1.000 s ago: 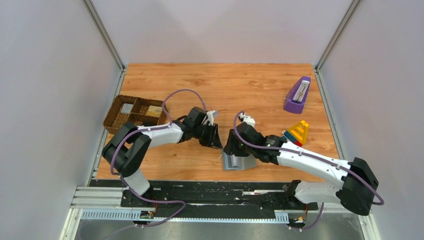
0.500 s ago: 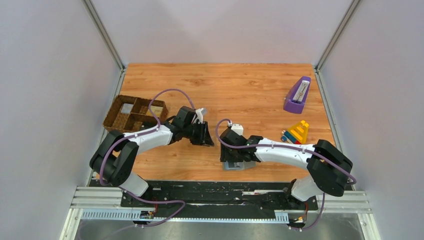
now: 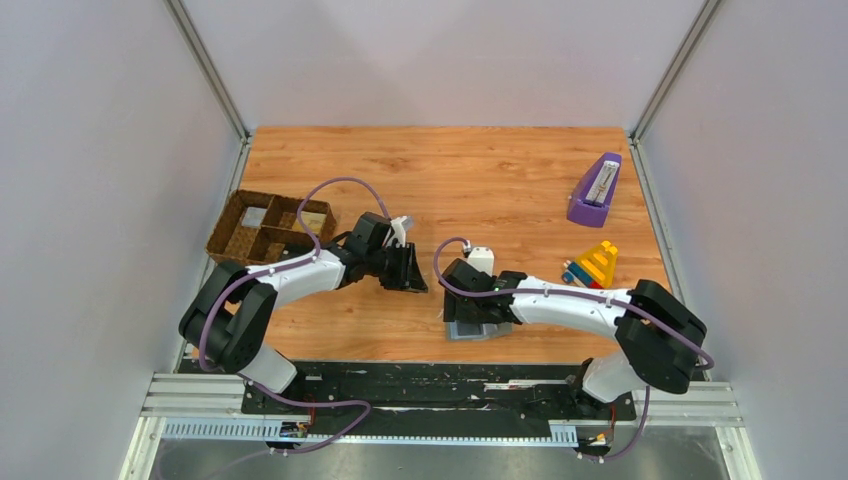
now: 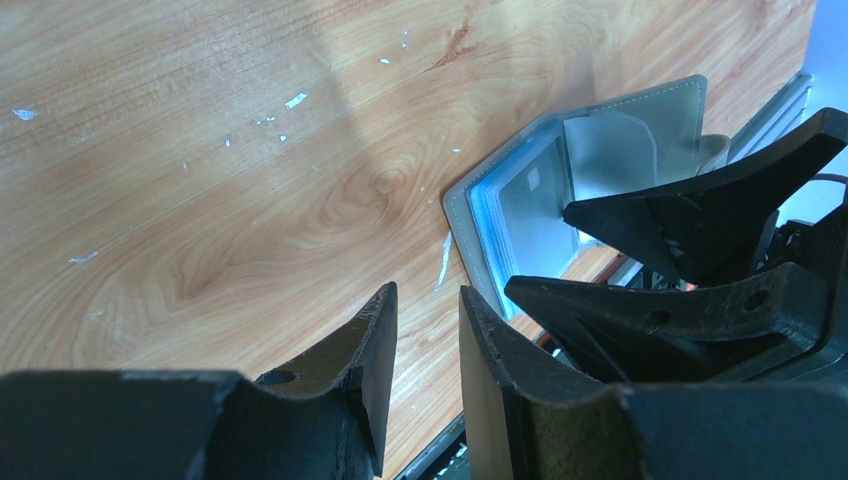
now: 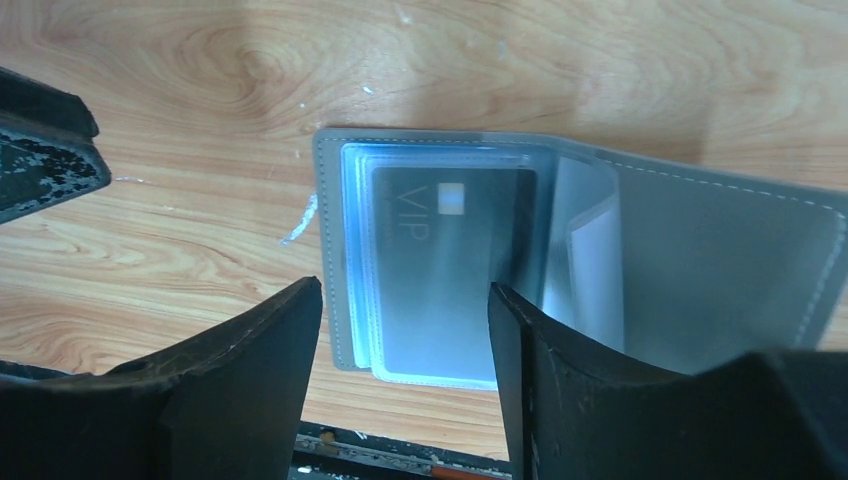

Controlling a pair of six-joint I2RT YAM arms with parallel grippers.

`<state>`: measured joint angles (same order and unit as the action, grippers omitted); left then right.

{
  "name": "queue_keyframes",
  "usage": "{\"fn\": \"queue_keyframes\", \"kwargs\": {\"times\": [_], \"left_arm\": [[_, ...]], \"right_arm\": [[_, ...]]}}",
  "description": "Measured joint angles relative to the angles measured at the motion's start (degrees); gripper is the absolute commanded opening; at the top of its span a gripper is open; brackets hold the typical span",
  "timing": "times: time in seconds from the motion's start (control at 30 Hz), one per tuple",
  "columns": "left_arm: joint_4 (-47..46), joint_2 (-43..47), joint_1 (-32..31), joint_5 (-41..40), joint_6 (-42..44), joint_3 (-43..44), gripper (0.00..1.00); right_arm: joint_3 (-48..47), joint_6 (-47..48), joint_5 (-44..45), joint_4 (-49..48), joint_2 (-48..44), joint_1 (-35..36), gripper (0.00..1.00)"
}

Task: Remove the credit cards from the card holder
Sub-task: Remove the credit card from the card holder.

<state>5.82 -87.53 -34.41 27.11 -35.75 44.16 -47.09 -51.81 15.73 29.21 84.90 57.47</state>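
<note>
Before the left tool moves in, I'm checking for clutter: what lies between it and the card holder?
Between the left tool and the card holder, only bare table with one small white sliver; the left wrist view shows it.

A robotics lab test cell: an orange-brown wood-grain surface boxed in by plain pale lilac wall panels on silver metal corner posts; two white-and-black robot arms bolted to a black base rail behind the left claw and right claw.
</note>
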Motion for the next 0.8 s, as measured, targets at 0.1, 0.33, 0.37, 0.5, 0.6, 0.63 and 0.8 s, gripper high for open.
{"fn": "queue_keyframes", "kwargs": {"times": [0.1,0.33,0.37,0.5,0.6,0.63,0.8], "left_arm": [[0.00,0.00,0.00,0.00,0.07,0.00,0.37],[0.00,0.00,0.00,0.15,0.04,0.00,0.36],[0.00,0.00,0.00,0.22,0.04,0.00,0.36],[0.00,-0.02,0.00,0.39,0.04,0.00,0.36],[0.00,-0.07,0.00,0.42,0.04,0.00,0.36],[0.00,-0.13,0.00,0.42,0.04,0.00,0.36],[0.00,-0.92,0.00,0.63,0.04,0.00,0.35]], "right_arm": [[0.31,0.00,1.03,1.03,-0.83,0.00,0.64],[1.20,0.00,1.73,1.51,-1.14,0.00,0.65],[1.31,0.00,1.73,1.44,-1.14,0.00,0.65],[1.86,0.02,1.70,1.14,-1.14,0.00,0.66],[2.64,0.09,1.57,0.72,-1.16,-0.02,0.68],[2.86,0.22,1.53,0.39,-1.16,-0.02,0.69],[2.97,0.74,1.16,-0.09,-1.27,0.00,0.70]]}}
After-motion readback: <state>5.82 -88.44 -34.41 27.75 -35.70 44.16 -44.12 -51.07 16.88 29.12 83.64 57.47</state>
